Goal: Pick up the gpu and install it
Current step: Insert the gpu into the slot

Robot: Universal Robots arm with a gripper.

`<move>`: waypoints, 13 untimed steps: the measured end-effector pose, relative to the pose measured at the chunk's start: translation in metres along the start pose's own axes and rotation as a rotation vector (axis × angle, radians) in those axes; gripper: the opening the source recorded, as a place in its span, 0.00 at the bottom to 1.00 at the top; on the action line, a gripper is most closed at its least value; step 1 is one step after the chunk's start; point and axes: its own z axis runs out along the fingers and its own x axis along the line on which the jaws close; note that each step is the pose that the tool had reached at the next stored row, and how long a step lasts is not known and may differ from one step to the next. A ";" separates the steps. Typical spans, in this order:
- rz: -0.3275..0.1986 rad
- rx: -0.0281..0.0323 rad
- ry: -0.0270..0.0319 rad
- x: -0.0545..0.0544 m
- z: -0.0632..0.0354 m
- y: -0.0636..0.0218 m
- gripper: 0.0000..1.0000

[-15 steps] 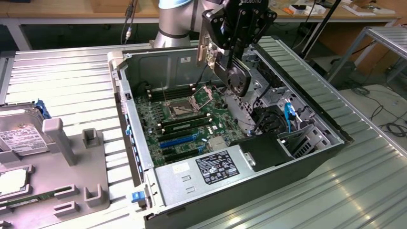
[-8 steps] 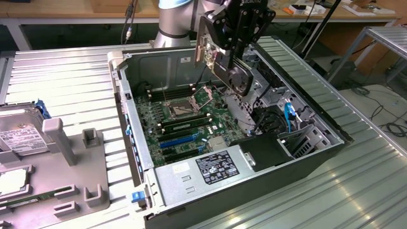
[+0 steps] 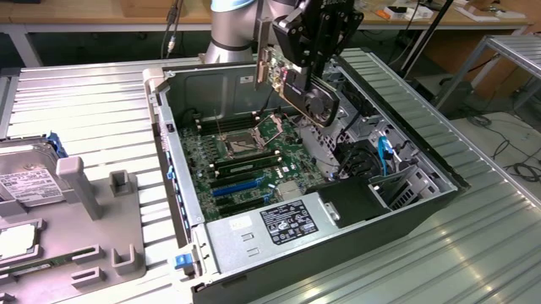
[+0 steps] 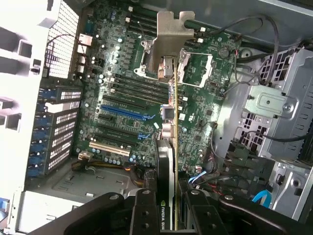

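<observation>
Black and thin, with a round fan on one face and a silver metal end bracket (image 3: pixel 263 71), the gpu (image 3: pixel 311 100) hangs tilted in the air over the far end of an open dark computer case (image 3: pixel 169 126), above its rim and clear of the board inside. The black gripper (image 3: pixel 298 81) pinches it from above. In the wrist view the card (image 4: pixel 165 156) runs edge-on between the two black fingers (image 4: pixel 144 210), which press on its opposite faces, and the bracket (image 4: pixel 168 36) is at the end farthest from the fingers.

Below the card lies the green motherboard (image 3: pixel 245 158), with a square metal processor socket (image 3: pixel 239 147) and a long blue expansion slot (image 4: pixel 124 111) beside black slots. A grey perforated drive cage (image 4: pixel 269 107) stands along one side of the board. A silver power supply box with a black label (image 3: pixel 279 225) fills the near end of the case.

The case lies on its side on a ribbed metal table (image 3: pixel 85 95). Toward the table's edge at the exterior view's left sits a grey moulded holder (image 3: pixel 93 209), and beside it a grey hard drive with a white label (image 3: pixel 25 183).
</observation>
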 end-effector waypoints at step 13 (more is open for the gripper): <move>-0.110 -0.0015 -0.0096 0.001 0.0000 0.0002 0.27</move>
